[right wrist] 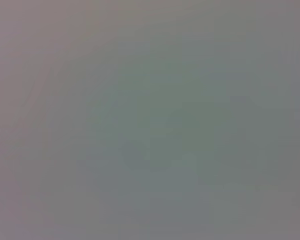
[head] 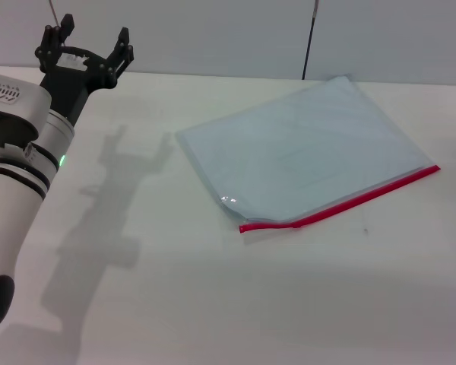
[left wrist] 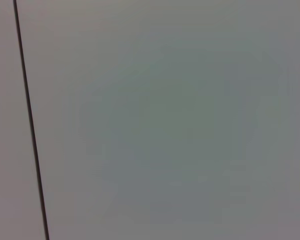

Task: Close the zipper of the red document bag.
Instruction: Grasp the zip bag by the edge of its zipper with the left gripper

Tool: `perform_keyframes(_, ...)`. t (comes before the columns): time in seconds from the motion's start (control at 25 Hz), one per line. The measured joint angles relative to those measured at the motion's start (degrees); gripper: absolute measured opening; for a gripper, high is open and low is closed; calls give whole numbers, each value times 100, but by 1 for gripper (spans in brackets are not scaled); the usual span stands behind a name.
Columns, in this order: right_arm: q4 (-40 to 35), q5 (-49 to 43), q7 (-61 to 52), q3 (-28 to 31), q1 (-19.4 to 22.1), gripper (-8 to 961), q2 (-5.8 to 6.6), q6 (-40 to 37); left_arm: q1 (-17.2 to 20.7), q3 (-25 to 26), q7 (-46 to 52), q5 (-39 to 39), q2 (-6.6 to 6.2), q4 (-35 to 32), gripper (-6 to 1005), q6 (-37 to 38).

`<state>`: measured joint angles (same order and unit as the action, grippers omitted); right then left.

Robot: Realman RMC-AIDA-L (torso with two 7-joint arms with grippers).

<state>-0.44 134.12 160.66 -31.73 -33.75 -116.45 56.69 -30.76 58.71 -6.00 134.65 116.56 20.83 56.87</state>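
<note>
The left end effector point(head: 91, 47) is being held raised with fingers apart, well clear of the bag point(head: 304, 148) lying flat on the desk point(head: 175, 289) to its right. The slider on the zipper point(head: 349, 199) is small; it risks being missed, and the bag dragged.

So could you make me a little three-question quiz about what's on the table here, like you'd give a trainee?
1. True or false: the left claw is touching the red document bag.
2. Along which edge of the bag does the zipper run: the edge nearest the robot or the edge farthest from it?
3. Multiple choice: the left claw is A) open, raised at the table's far left; B) shut on the zipper; C) pressing the bag flat.

Key: 1 false, it is well apart from the bag; 2 the nearest edge; 3 A. The right claw is out of sight.
</note>
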Motion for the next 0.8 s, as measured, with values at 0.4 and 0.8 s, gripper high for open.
perform_keyframes(0.4, 0, 0, 0, 0, 0, 525, 8, 7, -30, 0, -32, 0, -2, 0, 889, 0)
perform_keyframes(0.8, -3, 0, 15, 0, 16, 525, 3, 71, -18, 9, -29, 0, -2, 0, 889, 47)
